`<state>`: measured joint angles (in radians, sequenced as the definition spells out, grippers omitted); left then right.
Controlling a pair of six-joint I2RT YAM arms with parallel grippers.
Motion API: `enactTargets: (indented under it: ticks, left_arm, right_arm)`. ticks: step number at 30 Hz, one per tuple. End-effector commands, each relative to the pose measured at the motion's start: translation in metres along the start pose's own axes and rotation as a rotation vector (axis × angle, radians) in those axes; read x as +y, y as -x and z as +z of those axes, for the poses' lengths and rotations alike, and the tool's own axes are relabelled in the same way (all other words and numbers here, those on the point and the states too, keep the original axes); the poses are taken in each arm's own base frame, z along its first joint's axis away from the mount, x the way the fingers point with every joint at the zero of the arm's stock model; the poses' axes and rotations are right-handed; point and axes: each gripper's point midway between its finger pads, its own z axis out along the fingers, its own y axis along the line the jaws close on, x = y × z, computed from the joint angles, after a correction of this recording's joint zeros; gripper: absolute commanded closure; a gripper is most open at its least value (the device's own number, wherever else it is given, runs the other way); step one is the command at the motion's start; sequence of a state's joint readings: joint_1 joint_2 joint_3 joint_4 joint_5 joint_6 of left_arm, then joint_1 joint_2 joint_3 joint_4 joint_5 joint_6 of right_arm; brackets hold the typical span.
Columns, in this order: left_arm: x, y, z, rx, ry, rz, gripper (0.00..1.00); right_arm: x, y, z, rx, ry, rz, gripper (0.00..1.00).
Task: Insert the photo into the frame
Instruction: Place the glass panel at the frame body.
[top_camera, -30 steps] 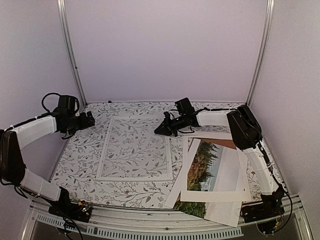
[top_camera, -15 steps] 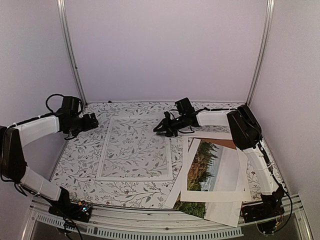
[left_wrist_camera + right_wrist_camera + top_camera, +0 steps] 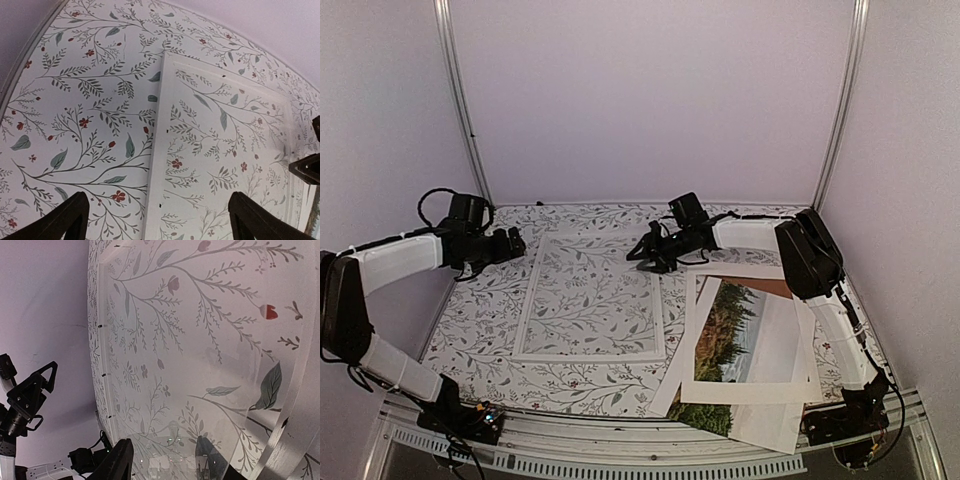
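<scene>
Two claws hang over the far half of the bench (image 3: 480, 320), and neither has hold of anything. The left claw (image 3: 516, 241) is spread as wide as it goes. Its wrist view shows both dark fingers (image 3: 67, 220) far apart, with only the flowered bench cover and the left rim of the frame (image 3: 525, 318) between them. This claw sits above the bench just off the frame's far left corner, clear of it.

The right claw (image 3: 637, 256) has its jaws partly parted and empty. It is low over the frame's far right corner, pointing toward the left claw. Whether a fingertip touches the rim cannot be told. Its wrist view looks across the clear pane, with the leaf pattern showing through.

The frame lies flat on the bench, left of centre, its narrow white border running around the pane.

The photo (image 3: 740, 335) is outside the frame, on the right side of the bench in a loose, tilted pile of sheets. A white mat (image 3: 750, 392) lies on top of it, so the hillside and pale sky show through the mat's window. A strip of dark green trees sticks out at the near edge.

A brown backing board (image 3: 775, 288) peeks out at the pile's far end. The pile's left edge lies just beside the frame's near right corner.
</scene>
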<state>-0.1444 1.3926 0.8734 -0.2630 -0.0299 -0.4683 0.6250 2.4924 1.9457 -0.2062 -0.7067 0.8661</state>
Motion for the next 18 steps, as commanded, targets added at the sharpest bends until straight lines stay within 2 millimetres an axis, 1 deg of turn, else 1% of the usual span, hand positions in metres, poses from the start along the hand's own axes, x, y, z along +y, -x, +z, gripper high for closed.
enactTargets:
  ticks: [1, 4, 6, 7, 8, 13, 16, 18]
  left_arm:
    - [-0.043, -0.012, 0.003, 0.012, -0.181, 0.015, 0.00]
    - [-0.073, -0.022, 0.002, 0.016, -0.299, 0.019, 0.00]
    - [-0.090, -0.032, 0.005, 0.041, -0.350, 0.019, 0.00]
    - [-0.102, -0.031, 0.006, 0.030, -0.385, 0.021, 0.00]
    - [-0.109, -0.036, 0.009, 0.045, -0.400, 0.028, 0.00]
    - [-0.143, -0.058, 0.021, 0.110, -0.444, 0.071, 0.00]
    - [-0.156, -0.070, 0.027, 0.144, -0.453, 0.086, 0.00]
    - [-0.162, -0.077, 0.032, 0.160, -0.451, 0.096, 0.00]
  right_arm:
    - [0.001, 0.004, 0.002, -0.019, -0.033, -0.030, 0.53]
    - [-0.001, 0.003, 0.002, -0.018, -0.040, -0.033, 0.52]
    - [-0.001, 0.002, 0.003, -0.016, -0.041, -0.032, 0.52]
    - [-0.002, 0.002, 0.003, -0.016, -0.042, -0.031, 0.52]
    - [-0.002, 0.001, 0.003, -0.015, -0.043, -0.033, 0.52]
    - [-0.001, 0.001, 0.005, -0.015, -0.041, -0.041, 0.52]
    - [0.000, 0.002, 0.004, -0.018, -0.039, -0.044, 0.52]
    - [0.000, 0.001, 0.005, -0.017, -0.039, -0.045, 0.52]
